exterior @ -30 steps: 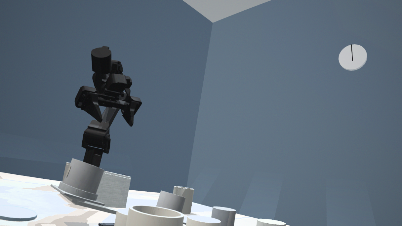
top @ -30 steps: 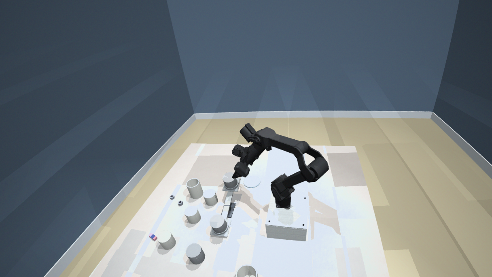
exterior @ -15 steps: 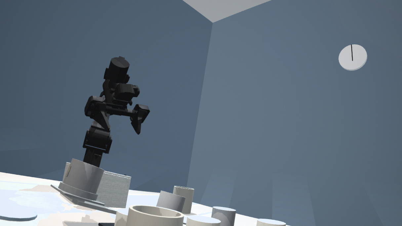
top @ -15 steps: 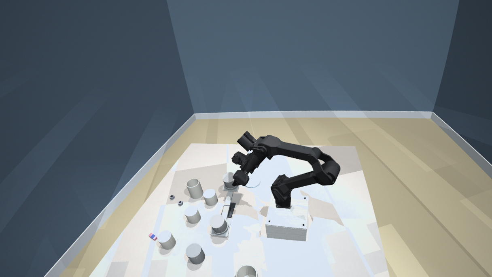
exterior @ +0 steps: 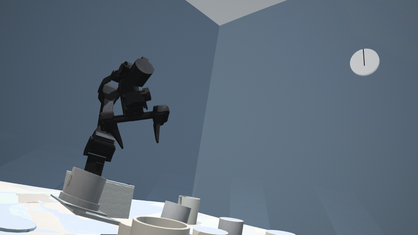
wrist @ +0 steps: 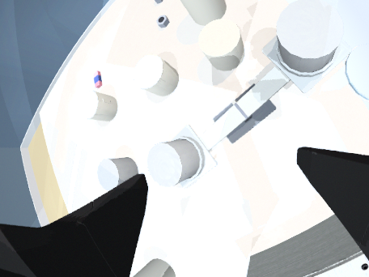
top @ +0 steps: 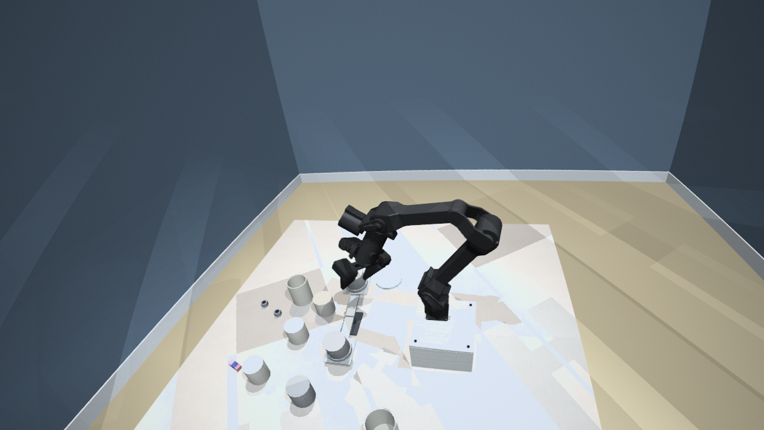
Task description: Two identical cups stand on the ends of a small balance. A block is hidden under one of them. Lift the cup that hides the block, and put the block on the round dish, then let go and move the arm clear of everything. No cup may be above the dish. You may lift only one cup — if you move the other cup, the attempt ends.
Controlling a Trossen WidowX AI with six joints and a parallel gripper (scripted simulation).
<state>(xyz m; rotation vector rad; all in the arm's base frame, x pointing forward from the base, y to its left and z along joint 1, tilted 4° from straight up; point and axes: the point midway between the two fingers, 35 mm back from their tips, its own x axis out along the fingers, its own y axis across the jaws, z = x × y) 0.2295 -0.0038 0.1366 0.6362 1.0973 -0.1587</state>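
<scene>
My gripper [top: 355, 281] [exterior: 140, 145] [wrist: 223, 168] is open and empty, high above the table. One grey cup [top: 357, 283] [exterior: 87, 189] [wrist: 309, 36] stands on the balance's far end in the top view, partly behind my fingers there. The other cup [top: 336, 346] [exterior: 175, 213] [wrist: 174, 162] stands on the near end. The balance beam [top: 353, 305] [wrist: 263, 91] appears to slope down toward the near cup. The pale round dish [top: 391, 281] [exterior: 15, 225] [wrist: 361, 74] lies beside the far cup, with no cup above it. The block is not visible.
Several loose cylinders stand beside the balance, including a pale one [top: 324, 303] [wrist: 222, 42] and a tall open cup [top: 300, 291] [exterior: 160, 226]. Small nuts [top: 277, 312] [wrist: 163, 21] and a pink-blue piece [top: 234, 365] [wrist: 98, 78] lie farther out. The arm's base box [top: 442, 359] [exterior: 117, 201] is opposite.
</scene>
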